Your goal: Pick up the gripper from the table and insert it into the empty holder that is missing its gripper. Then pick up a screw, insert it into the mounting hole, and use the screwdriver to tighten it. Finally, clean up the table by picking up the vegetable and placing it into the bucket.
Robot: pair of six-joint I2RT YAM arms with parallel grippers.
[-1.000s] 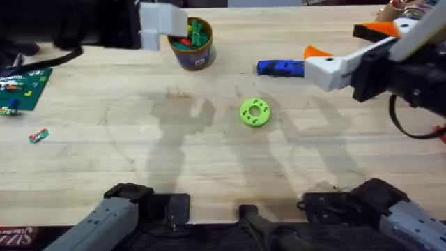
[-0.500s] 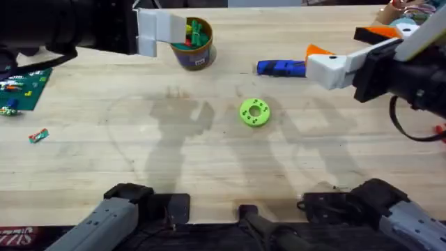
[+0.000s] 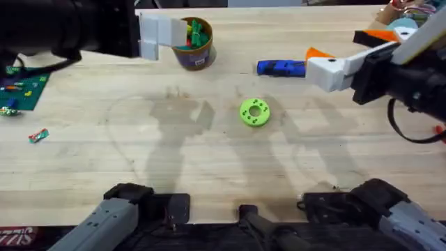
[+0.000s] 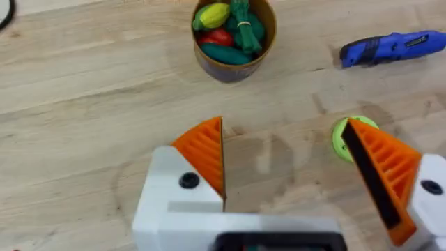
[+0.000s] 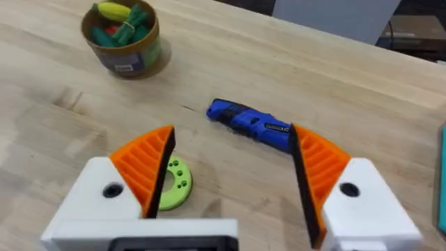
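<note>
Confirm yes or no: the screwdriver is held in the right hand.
No. The screwdriver lies flat on the table, beyond the open right hand, whose fingers hold nothing.

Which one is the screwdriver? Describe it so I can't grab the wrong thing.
On the light wooden table, look toward the far edge, right of the round blue-purple bucket of toy vegetables. The screwdriver is the stubby blue tool lying flat there. Unlike the round green disc with holes nearer you, it is elongated.

Robotics lab or workshop bench. Evidence: bare plank tabletop [image 3: 209, 153], green circuit board [image 3: 21, 87] at left edge (components fitted), blue screwdriver [image 3: 280, 67], green perforated disc [image 3: 254, 112], two arm bases along near edge.
</note>
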